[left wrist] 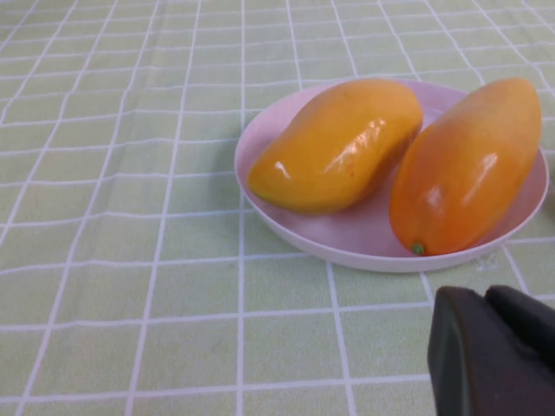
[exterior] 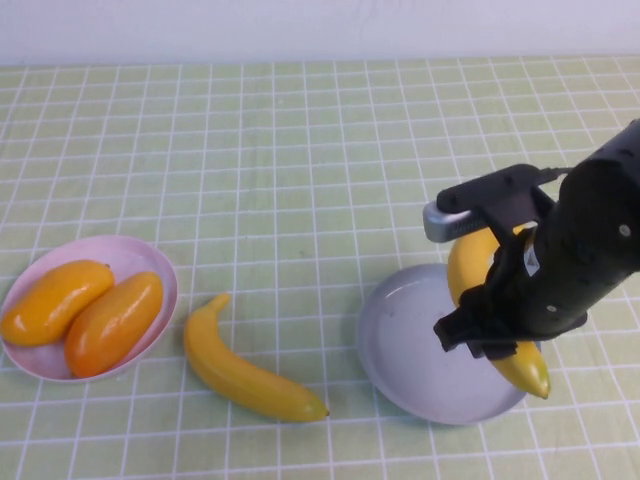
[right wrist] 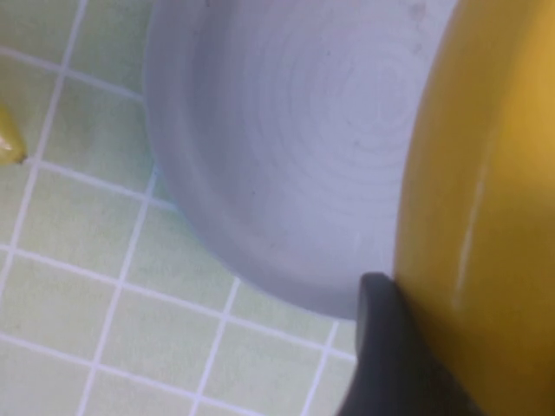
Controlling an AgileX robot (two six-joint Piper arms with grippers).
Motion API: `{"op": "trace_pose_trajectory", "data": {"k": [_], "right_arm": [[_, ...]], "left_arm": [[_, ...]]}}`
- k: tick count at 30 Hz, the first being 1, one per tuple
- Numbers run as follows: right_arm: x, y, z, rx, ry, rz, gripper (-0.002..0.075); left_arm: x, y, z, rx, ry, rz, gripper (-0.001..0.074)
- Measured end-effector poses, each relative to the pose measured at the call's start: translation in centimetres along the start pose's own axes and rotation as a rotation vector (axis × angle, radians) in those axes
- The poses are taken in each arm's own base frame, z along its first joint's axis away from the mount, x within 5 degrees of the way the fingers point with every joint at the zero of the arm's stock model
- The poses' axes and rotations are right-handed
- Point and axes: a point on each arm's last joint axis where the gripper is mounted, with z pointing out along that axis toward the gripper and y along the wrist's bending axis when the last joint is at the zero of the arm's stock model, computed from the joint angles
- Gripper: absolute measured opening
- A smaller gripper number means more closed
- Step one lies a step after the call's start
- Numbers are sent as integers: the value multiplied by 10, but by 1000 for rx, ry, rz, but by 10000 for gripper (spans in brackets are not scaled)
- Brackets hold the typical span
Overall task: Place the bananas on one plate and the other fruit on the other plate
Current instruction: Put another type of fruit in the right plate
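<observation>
Yellow banana [exterior: 478, 262] held in right gripper [exterior: 500, 320] fingers over grey plate [exterior: 400, 350] at 3 o'clock; rim release risks roll-off. Left gripper [left wrist: 494, 351], near pink plate [left wrist: 347, 247]: cannot tell.

Fruits [exterior: 85, 315] on left plate [exterior: 150, 262] (touching)

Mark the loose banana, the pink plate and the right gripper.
loose banana [exterior: 245, 372], high view, mid-body.
pink plate [exterior: 130, 253], high view, bare far rim.
right gripper [exterior: 500, 310], high view, over the grey-blue plate, shut on the other banana.

R gripper [exterior: 497, 322] clamped, arm angled down; L gripper [left wrist: 494, 351] low, parked
</observation>
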Motion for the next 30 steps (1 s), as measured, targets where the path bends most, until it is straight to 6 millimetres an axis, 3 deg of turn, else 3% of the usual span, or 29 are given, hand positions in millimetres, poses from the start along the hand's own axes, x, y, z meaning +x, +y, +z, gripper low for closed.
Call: {"op": "trace_pose_trajectory", "data": {"k": [15, 23, 30], "right_arm": [[-12, -17, 60, -36, 71, 170, 309], [-14, -11, 73, -93, 86, 152, 309], [-12, -11, 77, -89, 116, 153, 484]], "left_arm": [[0, 0, 0, 0, 0, 0, 4], [0, 0, 0, 0, 0, 0, 4], [0, 0, 0, 0, 0, 0, 4]]}}
